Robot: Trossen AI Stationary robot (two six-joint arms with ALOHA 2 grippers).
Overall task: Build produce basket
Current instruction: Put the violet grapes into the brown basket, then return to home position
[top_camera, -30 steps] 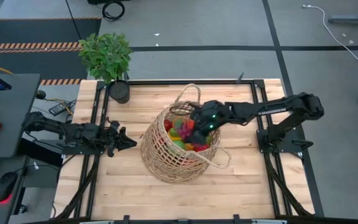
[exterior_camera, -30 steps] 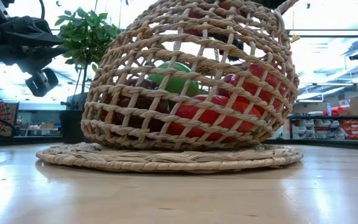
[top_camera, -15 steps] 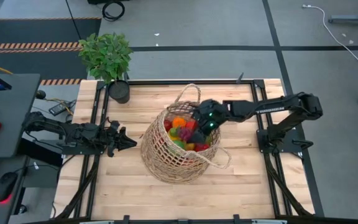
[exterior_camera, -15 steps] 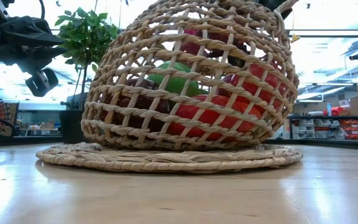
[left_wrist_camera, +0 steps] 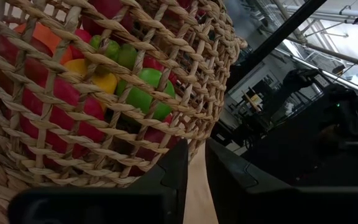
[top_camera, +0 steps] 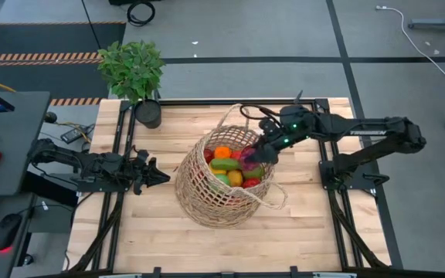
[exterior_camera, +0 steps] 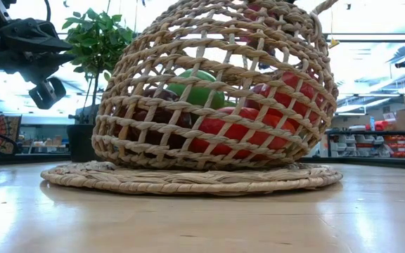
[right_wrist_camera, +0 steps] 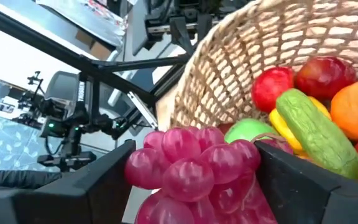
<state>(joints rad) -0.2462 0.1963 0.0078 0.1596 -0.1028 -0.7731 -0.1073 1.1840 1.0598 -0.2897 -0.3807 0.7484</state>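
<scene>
Firstly, markings: no readable brand or lettering was found on any item except the robot arms, marked TROSSEN.
Basket: wicker basket sat mid-table on a woven mat, a potted plant at the far left corner.
Produce: orange, cucumber and red apples lay inside.
Right gripper: over the basket's right rim, fingers parted, purple grapes between them.
Left gripper: beside the basket's left wall, fingers nearly together, empty.
Open room: bare table boards in front.
</scene>
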